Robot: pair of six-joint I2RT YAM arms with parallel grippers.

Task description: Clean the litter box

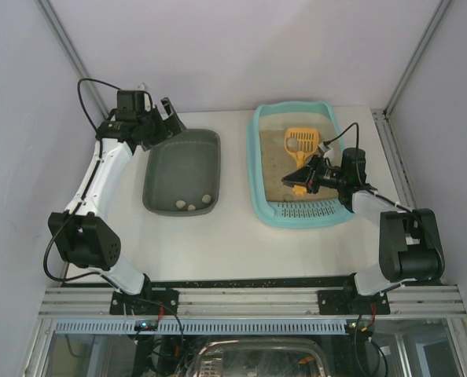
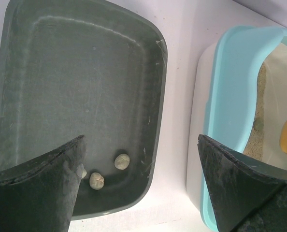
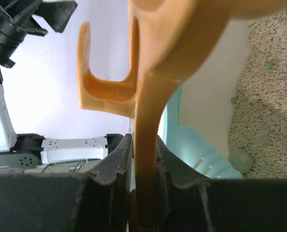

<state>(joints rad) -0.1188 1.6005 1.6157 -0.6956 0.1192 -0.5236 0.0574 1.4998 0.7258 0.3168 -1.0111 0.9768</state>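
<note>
Closest to the right wrist camera is the handle of the orange scoop (image 3: 150,96). The right gripper (image 3: 144,159) has its jaws squeezed tight on it. From above, the scoop's head sits over the sand in the litter box (image 1: 255,169), which is on the right side of the white tabletop (image 1: 233,236).

Beside it, a little way to the left, is a dark grey tub (image 1: 182,153). Three small pale lumps (image 1: 191,206) lie at its near end. So I think some dirty bits are already out of the sand and in the tub.

The job does not look done. One round greenish lump (image 3: 241,159) sits in the sand (image 3: 269,72) close to the strip with holes, and a few small green specks lie farther off. I think those need scooping too. From above, the scoop's head seems to hold a round pale lump, but I cannot be sure.

The left gripper (image 1: 169,118) hangs over the far end of the tub. Its jaws are wide apart and hold nothing.
</note>
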